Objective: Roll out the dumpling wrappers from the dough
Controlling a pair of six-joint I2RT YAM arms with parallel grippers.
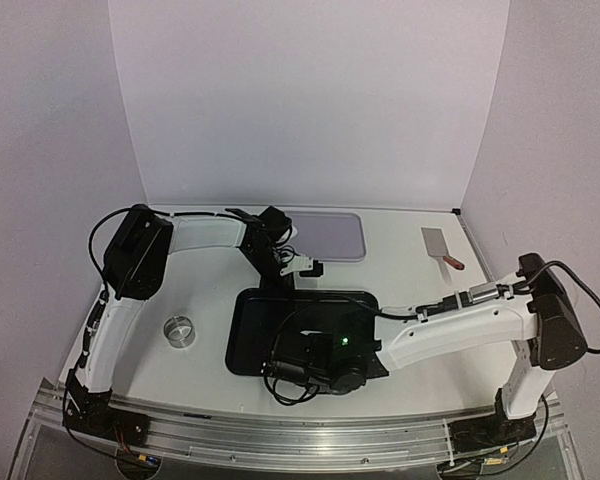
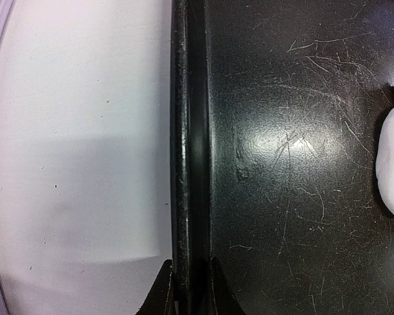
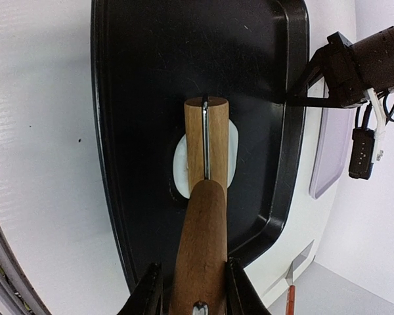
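The dough [image 3: 179, 161] is a small white flattened oval lump on the black tray [image 3: 138, 98]. My right gripper [image 3: 194, 289] is shut on the wooden handle of a rolling pin [image 3: 207, 141], whose roller lies across the dough. My left gripper [image 2: 190, 289] is shut on the tray's rim [image 2: 184, 131], one finger on each side of it. The dough's edge shows at the right of the left wrist view [image 2: 393, 161]. In the top view the right gripper [image 1: 305, 352] hangs over the tray [image 1: 255, 330] and hides the dough, and the left gripper [image 1: 278, 278] is at the tray's far edge. No dumpling wrappers are in view.
A metal ring cutter [image 1: 181, 330] stands on the table left of the tray. A lilac tray [image 1: 330, 235] lies behind it. A scraper with a red handle [image 1: 440, 245] lies at the back right. White walls close in the table.
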